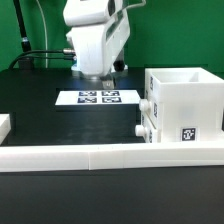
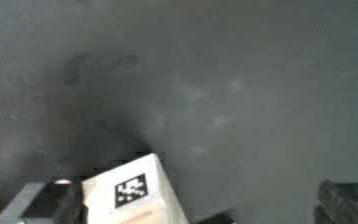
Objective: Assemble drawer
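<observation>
The white drawer housing [image 1: 185, 105] stands at the exterior view's right, just behind the border wall. Two knobbed trays [image 1: 146, 118] sit in its left face, one above the other, and a tag shows on its front. My gripper [image 1: 103, 72] hangs over the table behind the marker board, well left of the housing. In the wrist view my gripper [image 2: 194, 208] is open, with its fingers [image 2: 44, 200] far apart. A white tagged corner [image 2: 137, 190] shows between them, close to one finger. I cannot tell what it belongs to.
The marker board [image 1: 98, 97] lies flat on the black table in the middle. The long low white border wall [image 1: 100, 153] runs along the front. A white block end [image 1: 4, 125] shows at the exterior view's left edge. Cables and a green backdrop are behind.
</observation>
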Motion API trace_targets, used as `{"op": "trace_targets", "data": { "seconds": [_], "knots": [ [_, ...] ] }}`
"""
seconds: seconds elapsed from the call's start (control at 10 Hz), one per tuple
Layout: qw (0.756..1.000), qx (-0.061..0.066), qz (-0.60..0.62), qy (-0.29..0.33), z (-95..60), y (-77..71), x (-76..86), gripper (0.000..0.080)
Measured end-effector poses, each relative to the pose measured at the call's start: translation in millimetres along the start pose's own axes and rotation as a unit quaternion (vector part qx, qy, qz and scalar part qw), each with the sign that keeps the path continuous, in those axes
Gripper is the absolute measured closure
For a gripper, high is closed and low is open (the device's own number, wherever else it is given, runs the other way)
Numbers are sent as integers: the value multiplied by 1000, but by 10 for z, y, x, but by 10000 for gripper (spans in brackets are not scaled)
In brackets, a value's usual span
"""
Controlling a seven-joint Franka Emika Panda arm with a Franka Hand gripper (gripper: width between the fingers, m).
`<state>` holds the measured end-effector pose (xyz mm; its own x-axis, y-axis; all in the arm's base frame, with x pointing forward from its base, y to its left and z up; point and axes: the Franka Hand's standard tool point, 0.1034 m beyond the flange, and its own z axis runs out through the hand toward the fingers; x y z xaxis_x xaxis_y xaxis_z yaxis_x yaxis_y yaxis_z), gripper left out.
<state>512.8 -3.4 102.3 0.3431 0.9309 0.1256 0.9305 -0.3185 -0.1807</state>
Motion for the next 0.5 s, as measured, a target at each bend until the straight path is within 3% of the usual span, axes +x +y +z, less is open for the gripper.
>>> {"op": "trace_targets", "data": {
  "seconds": [0.5],
  "knots": [
    [1000, 3, 1, 0, 31, -1, -19, 151]
  ]
}}
